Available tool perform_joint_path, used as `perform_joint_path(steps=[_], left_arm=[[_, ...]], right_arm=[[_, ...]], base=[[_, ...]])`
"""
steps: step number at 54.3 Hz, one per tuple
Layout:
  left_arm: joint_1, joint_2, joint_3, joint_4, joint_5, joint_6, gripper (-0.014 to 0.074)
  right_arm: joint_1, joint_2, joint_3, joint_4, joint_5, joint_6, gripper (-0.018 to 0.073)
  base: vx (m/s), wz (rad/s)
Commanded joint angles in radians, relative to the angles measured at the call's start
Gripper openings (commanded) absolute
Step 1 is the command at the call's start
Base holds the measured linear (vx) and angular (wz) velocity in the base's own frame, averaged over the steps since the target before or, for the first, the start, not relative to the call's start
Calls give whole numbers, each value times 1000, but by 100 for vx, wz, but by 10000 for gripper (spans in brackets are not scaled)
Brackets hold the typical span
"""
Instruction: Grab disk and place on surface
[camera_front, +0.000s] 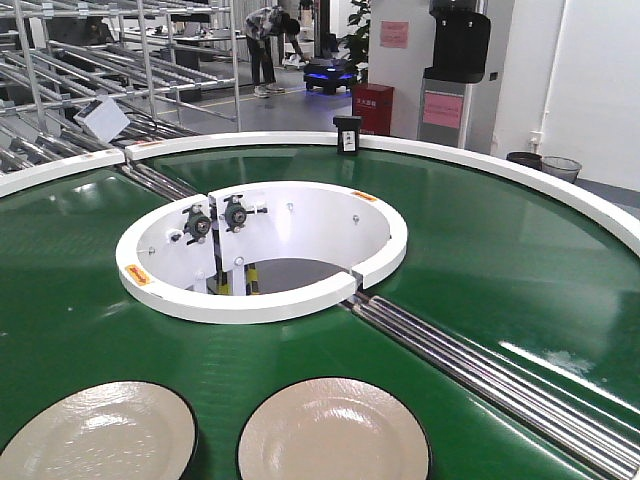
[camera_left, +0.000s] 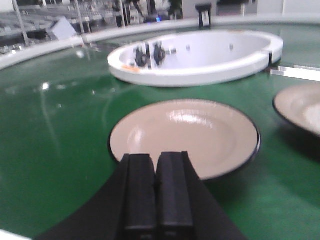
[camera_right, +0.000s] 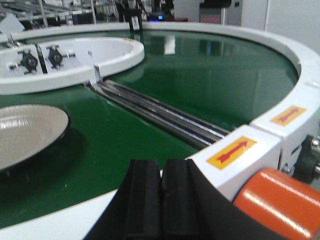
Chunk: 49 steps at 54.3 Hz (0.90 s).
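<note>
Two cream disks with dark rims lie on the green conveyor belt (camera_front: 480, 250): a left disk (camera_front: 95, 435) and a right disk (camera_front: 333, 432). In the left wrist view the left disk (camera_left: 185, 136) lies just ahead of my left gripper (camera_left: 156, 157), whose jaws are shut with nothing between them; the right disk (camera_left: 302, 107) shows at the right edge. My right gripper (camera_right: 161, 165) is shut and empty, hanging over the belt's white outer rim (camera_right: 50, 220), with the right disk (camera_right: 27, 132) to its left. The grey metal surface is out of view. Neither gripper shows in the front view.
A white inner ring (camera_front: 262, 300) with two black fittings stands mid-belt. Metal rails (camera_front: 480, 370) cross the belt at the right. An orange roller (camera_right: 275, 205) and arrow labels sit by the outer rim. A black box (camera_front: 347, 134) stands on the far rim; racks and a person are behind.
</note>
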Motion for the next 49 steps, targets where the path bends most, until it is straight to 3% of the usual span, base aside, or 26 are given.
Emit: perform_joint_path(steps=[1,20,37,49], left_arm=[[-8,-6,-25,-18,-135,-2,1],[-8,-6,-25,-17,-210,1,1],[-8,-6,-26,-17,-458,-2,1],[-8,-1,-177,-18,-502,-110,1]], right_arm=[[0,-3,-2,-7,-138,-2,-8],[0,-3,-2,-7,-327,-4,-8],[0,-3,-8,-7,-438,-4,-8],[0,22,-185,-7,-373,-4,-8]], base=[[0,0],[0,0],[0,0],[0,0]])
